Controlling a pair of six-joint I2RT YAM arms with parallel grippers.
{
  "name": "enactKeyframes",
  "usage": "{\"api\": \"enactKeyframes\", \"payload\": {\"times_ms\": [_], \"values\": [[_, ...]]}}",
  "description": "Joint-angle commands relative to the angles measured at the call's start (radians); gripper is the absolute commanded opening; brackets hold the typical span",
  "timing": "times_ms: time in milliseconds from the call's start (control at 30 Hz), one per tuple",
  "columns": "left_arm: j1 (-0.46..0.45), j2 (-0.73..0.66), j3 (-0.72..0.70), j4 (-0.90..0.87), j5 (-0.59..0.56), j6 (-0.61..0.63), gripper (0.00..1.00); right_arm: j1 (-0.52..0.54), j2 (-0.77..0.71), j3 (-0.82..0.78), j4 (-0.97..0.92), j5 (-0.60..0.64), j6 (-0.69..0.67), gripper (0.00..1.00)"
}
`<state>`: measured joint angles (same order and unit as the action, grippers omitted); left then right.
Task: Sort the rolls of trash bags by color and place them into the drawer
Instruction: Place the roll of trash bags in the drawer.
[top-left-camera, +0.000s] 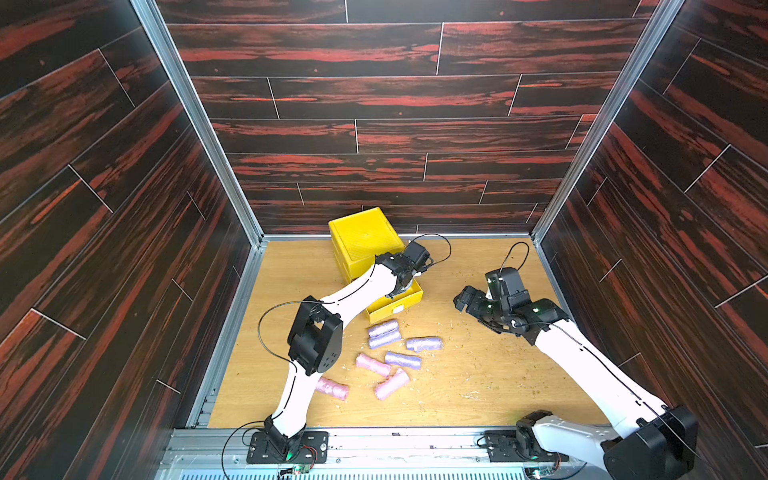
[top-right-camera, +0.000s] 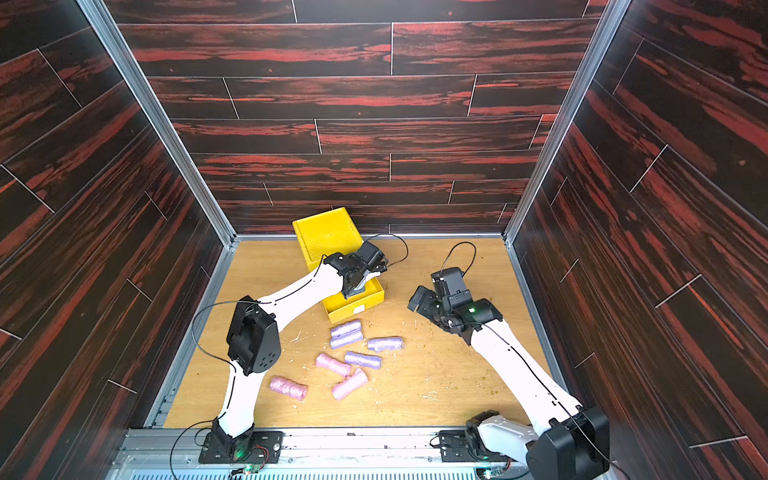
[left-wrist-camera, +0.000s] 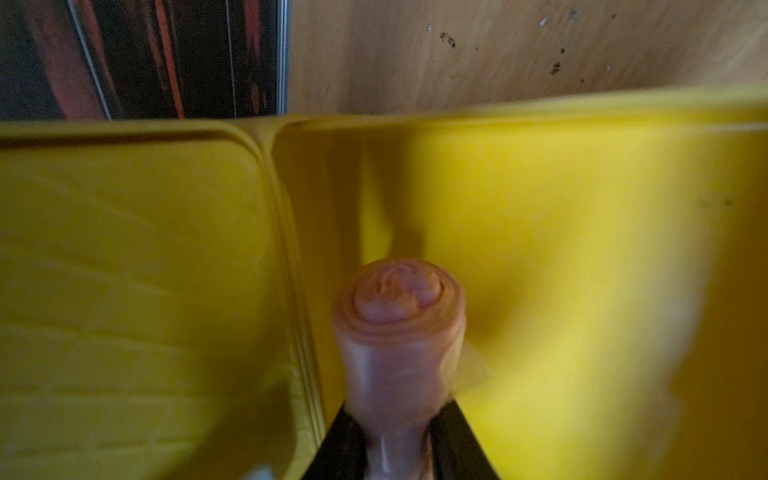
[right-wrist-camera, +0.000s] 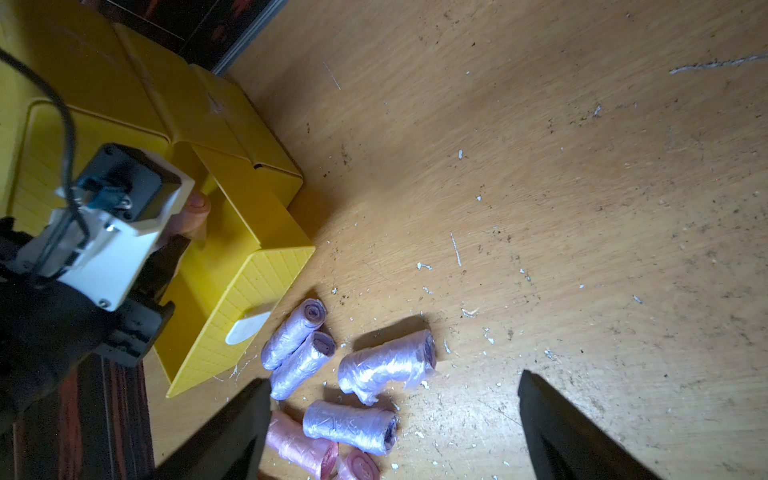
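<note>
One drawer (top-left-camera: 411, 300) of the yellow chest (top-left-camera: 359, 239) stands pulled out toward the rolls, white tab (top-left-camera: 397, 308) facing them. Which tier it is, I cannot tell. The left gripper (top-left-camera: 400, 287) hangs right over it, jaws clamped on a pink roll (left-wrist-camera: 397, 332), which points end-first into the drawer's back end, close beside the chest. The drawer's inside is a yellow blur in the left wrist view, so what else lies in there I cannot tell.

Out on the desk (top-left-camera: 478, 374), just in front of the drawer, two lavender rolls (top-left-camera: 384, 328) lie touching side by side. A third (top-left-camera: 424, 343) and a fourth (top-left-camera: 402, 359) lie near them. Three pink ones lie nearer the arm bases: one (top-left-camera: 372, 365) beside that fourth lavender, one (top-left-camera: 392, 384) just below it, and one (top-left-camera: 332, 388) by the left arm.

The right gripper (top-left-camera: 467, 302) hovers above the desk to the right of the drawer, jaws wide apart and holding nothing.
</note>
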<state>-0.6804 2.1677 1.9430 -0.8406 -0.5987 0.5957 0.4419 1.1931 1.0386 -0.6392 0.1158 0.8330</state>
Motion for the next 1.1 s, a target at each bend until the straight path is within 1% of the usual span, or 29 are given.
{"api": "enactKeyframes", "payload": {"times_ms": [0,100,233,400,567,767,833,933,1000,1067], "values": [[0.011,0.024,0.003,0.012,-0.048,0.003,0.34,-0.006,-0.007,-0.012,-0.011,-0.004,-0.009,0.97],[0.020,0.032,0.009,0.012,-0.057,0.006,0.37,-0.006,-0.009,-0.013,-0.010,-0.005,-0.009,0.97],[0.031,0.032,0.010,0.019,-0.067,0.012,0.38,-0.006,-0.006,-0.015,-0.010,-0.008,-0.009,0.97],[0.031,-0.003,-0.001,0.038,-0.067,0.015,0.41,-0.006,-0.002,-0.015,-0.003,-0.011,-0.008,0.97],[0.013,-0.093,-0.023,0.051,-0.024,0.003,0.43,-0.007,0.005,-0.005,-0.005,-0.013,-0.008,0.96],[-0.038,-0.271,-0.064,0.064,0.000,-0.029,0.46,-0.007,0.001,0.018,-0.014,-0.010,-0.011,0.96],[-0.051,-0.340,-0.083,0.064,-0.005,-0.057,0.47,-0.007,0.000,0.026,-0.019,-0.010,-0.012,0.96],[-0.060,-0.457,-0.120,0.050,-0.041,-0.154,0.50,-0.006,-0.001,0.038,-0.028,-0.011,-0.015,0.96],[-0.060,-0.552,-0.171,0.044,-0.081,-0.245,0.53,-0.007,-0.003,0.047,-0.032,-0.020,-0.020,0.96],[-0.057,-0.651,-0.264,0.064,-0.124,-0.347,0.59,-0.006,-0.011,0.046,-0.033,-0.047,-0.013,0.96]]}}
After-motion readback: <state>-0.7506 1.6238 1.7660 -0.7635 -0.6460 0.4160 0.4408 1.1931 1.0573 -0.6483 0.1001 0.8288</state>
